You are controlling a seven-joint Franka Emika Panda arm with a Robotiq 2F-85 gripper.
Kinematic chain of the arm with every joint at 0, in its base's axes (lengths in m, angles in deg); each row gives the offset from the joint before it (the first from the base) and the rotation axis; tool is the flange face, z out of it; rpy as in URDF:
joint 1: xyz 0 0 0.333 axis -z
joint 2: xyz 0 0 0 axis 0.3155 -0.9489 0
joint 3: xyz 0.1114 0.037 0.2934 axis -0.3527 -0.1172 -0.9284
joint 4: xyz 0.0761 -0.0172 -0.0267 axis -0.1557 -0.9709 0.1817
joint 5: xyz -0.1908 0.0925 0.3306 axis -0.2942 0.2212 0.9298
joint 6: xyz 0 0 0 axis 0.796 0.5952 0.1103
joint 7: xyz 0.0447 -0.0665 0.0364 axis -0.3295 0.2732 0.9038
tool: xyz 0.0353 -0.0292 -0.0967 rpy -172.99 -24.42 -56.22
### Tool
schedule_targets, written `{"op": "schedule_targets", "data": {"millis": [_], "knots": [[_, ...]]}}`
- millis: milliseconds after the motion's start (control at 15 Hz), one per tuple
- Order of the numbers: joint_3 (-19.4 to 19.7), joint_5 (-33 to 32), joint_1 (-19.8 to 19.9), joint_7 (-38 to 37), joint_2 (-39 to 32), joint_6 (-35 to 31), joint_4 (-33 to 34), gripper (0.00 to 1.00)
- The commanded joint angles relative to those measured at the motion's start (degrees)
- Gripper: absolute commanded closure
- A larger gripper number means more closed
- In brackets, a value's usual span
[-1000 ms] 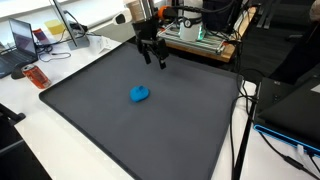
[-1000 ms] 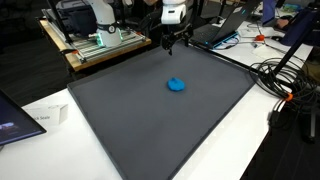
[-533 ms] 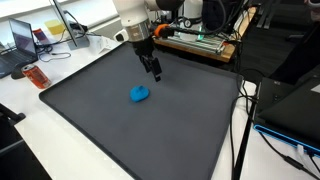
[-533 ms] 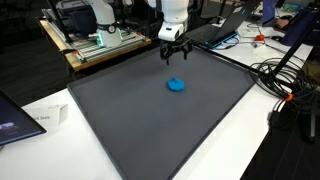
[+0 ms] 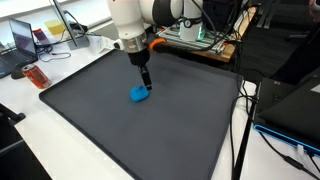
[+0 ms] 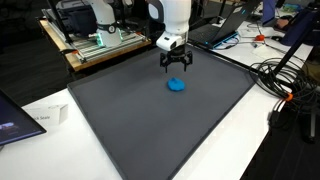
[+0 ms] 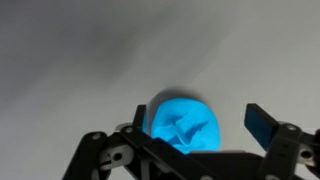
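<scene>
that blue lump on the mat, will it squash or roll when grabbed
The blue lump shows folds and dents in the wrist view, so it is probably soft and would squash rather than crack. It sits low on the dark mat, so rolling seems unlikely. It looks small against the open gripper, so likely light.

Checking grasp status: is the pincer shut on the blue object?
No, in an exterior view the pincer hangs open above the blue object, fingers spread.

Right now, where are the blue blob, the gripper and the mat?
blue blob (image 7: 185, 125), wrist view, its middle.
gripper (image 6: 177, 70), an exterior view, between its fingertips.
mat (image 5: 150, 135), an exterior view, bare part.
</scene>
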Motion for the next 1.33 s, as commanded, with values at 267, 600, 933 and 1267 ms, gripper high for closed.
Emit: {"op": "schedule_targets", "data": {"millis": [267, 600, 933, 1267], "knots": [[4.7, -9.3, -5.6, -16.0, -5.3, 0.9, 5.5, 0.0], [6.3, -12.9, -7.1, -23.0, -8.1, 1.7, 7.8, 0.0], [5.9, -12.8, -6.5, -24.7, -10.1, 0.7, 9.3, 0.0], [5.9, -12.8, -6.3, -24.7, -11.6, 1.0, 10.3, 0.32]]}}
